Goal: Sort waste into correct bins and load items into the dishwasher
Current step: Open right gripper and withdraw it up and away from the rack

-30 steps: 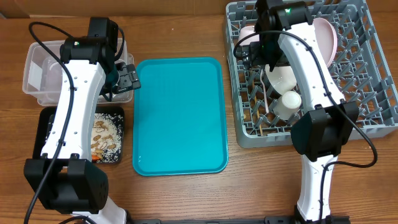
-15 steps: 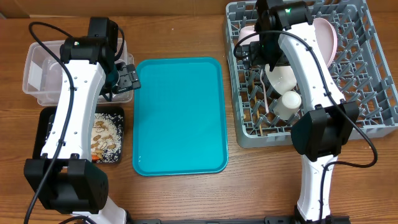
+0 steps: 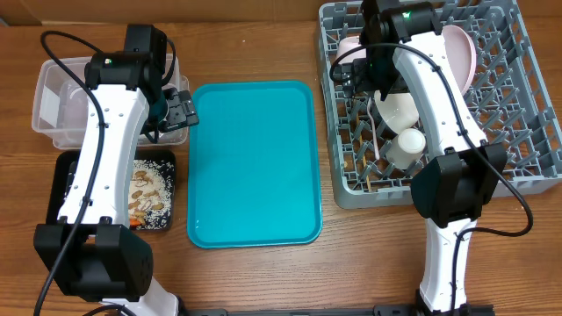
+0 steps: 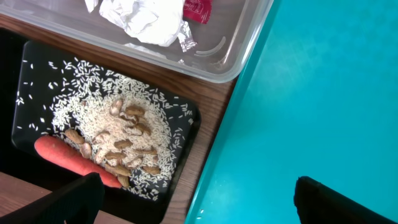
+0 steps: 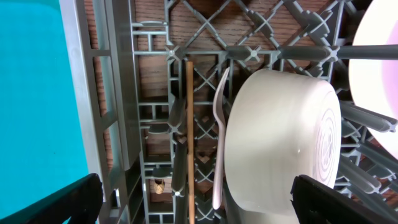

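The clear tub holds the crumpled napkin and the red wrapper. Rice scraps and a carrot lie in the black tray. My left gripper hangs open and empty over the front right corner of the clear tub. In the grey dish rack stand a plate, a bowl and a cup, with a fork and a chopstick beside the bowl. My right gripper is open above the rack's left side, holding nothing.
The teal tray lies in the middle of the wooden table with nothing on it. The clear tub and black tray sit at the far left, the tub behind the tray.
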{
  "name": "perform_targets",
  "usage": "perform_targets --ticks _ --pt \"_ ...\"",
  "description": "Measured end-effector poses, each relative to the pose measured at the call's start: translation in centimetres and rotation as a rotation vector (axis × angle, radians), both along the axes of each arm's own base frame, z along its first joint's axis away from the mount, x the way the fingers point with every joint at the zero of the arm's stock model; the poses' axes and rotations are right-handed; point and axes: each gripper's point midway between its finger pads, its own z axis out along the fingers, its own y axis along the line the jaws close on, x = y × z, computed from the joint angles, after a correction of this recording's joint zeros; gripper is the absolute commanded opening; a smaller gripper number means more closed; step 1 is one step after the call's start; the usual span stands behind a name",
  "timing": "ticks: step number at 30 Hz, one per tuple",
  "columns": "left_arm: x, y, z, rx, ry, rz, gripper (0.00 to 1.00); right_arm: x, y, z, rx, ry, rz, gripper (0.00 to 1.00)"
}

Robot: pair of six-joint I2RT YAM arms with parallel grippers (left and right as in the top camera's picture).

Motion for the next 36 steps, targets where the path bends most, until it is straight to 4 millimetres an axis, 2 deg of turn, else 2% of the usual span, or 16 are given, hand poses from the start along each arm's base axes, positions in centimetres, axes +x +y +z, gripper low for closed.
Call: perform_targets --ticks 4,7,10,13,17,20,29,36 --pt "0.0 0.0 0.0 0.000 0.000 0.000 1.00 0.0 0.0 0.3 0.002 -0.007 0.000 1.00" --pt "0.0 0.0 0.0 0.000 0.000 0.000 1.00 -0.2 0.0 2.0 0.010 -0.044 0.000 1.00" --pt "0.0 0.0 0.0 0.000 -0.001 0.000 1.00 -0.8 -0.2 5.7 0.028 -0.127 0.000 1.00" --pt "0.0 0.0 0.0 0.000 0.000 0.000 1.00 -2.1 -0.5 10.8 0.055 -0.242 0.000 1.00" --pt "0.0 0.0 0.0 0.000 0.000 0.000 1.00 -4.8 -1.1 17.3 0.091 -0.398 0.000 1.00" --pt "0.0 0.0 0.0 0.000 0.000 0.000 1.00 -6.9 -1.6 21.1 0.112 -0.494 0.000 1.00" --pt "0.0 0.0 0.0 0.000 0.000 0.000 1.00 -12.8 -2.9 28.5 0.160 -0.705 -0.001 1.00" --pt "0.0 0.0 0.0 0.000 -0.001 0.000 1.00 -19.4 -4.0 33.9 0.225 -0.897 0.014 1.00"
